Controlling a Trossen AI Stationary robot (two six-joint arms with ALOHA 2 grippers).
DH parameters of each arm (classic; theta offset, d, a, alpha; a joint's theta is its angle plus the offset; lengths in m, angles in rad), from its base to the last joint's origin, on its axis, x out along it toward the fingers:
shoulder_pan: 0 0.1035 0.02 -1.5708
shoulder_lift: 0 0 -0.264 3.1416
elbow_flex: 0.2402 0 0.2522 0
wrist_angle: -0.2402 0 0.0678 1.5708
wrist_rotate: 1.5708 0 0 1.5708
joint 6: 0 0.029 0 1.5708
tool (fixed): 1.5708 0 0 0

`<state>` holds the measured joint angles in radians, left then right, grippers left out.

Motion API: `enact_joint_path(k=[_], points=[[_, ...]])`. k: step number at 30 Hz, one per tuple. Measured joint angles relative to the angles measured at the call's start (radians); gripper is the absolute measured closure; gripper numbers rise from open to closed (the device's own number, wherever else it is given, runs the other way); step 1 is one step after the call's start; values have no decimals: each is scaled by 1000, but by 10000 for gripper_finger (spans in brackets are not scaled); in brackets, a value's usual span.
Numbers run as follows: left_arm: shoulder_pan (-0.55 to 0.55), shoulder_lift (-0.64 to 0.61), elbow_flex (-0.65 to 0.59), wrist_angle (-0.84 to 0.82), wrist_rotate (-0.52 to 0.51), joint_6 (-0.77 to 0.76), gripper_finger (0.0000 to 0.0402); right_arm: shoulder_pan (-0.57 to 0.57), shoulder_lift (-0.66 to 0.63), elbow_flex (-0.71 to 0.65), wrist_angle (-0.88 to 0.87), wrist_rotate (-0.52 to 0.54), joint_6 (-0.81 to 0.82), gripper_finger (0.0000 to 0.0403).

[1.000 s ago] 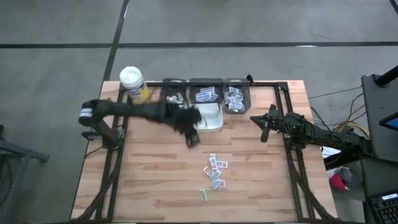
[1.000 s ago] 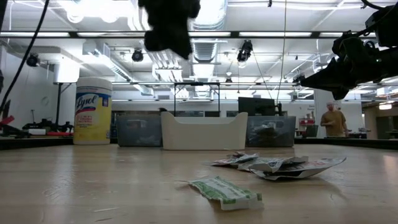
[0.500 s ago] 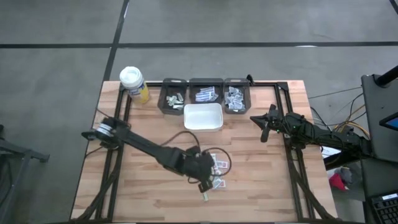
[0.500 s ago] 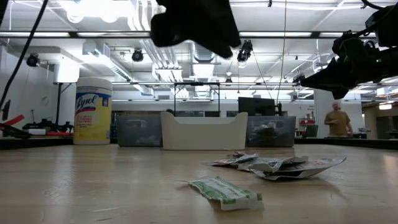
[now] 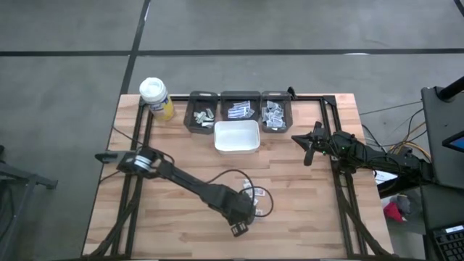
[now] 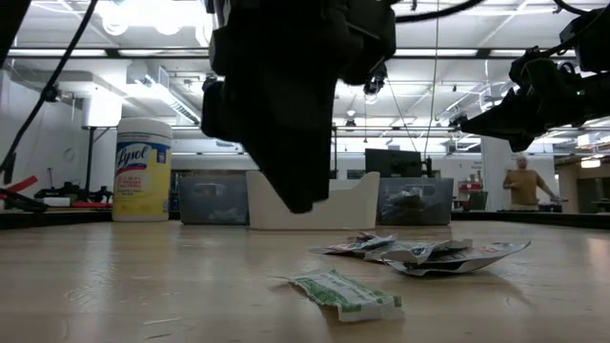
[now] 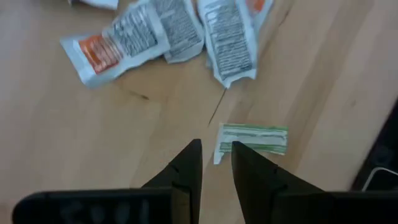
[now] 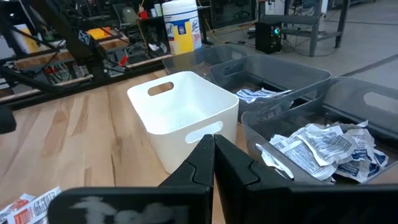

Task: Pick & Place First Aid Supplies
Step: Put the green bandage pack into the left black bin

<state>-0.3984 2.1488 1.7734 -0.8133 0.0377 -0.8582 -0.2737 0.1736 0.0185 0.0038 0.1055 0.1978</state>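
The first aid supplies lie loose on the wooden table. A green-printed packet [image 7: 255, 138] [image 6: 345, 293] lies alone, nearest the front edge. A small pile of white packets with red print [image 7: 168, 37] [image 5: 254, 194] [image 6: 419, 252] lies just beyond it. My left gripper [image 7: 214, 149] [image 5: 238, 221] [image 6: 300, 205] points steeply down above the green packet's end. It is open by a narrow gap, with nothing between the fingers, and hangs clear of the table. My right gripper [image 8: 213, 146] [image 5: 306, 141] waits shut at the table's right side, up in the air.
A white bin [image 5: 237, 136] stands at the far middle. Behind it stand three dark bins [image 5: 239, 109] holding sorted packets. A wipes canister [image 5: 154, 94] [image 6: 143, 170] is at the far left corner. A person [image 6: 518, 183] stands in the room beyond the table.
My left gripper has swung from over the white bin toward the table's near edge and come down. It now hangs low over the loose packets, by the green one. The packets have not moved.
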Motion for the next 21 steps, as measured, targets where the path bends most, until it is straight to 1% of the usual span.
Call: enact_joint_path(k=[3, 8, 21], points=[[-5, 12, 0, 7, 1, -33, 321, 0, 0, 0, 0, 0, 0, 394], [-20, 21, -9, 63, 0, -35, 321, 0, 0, 0, 0, 0, -35, 394], [-24, 21, -26, 81, -17, -39, 321, 0, -1, 0, 0, 0, -41, 394]])
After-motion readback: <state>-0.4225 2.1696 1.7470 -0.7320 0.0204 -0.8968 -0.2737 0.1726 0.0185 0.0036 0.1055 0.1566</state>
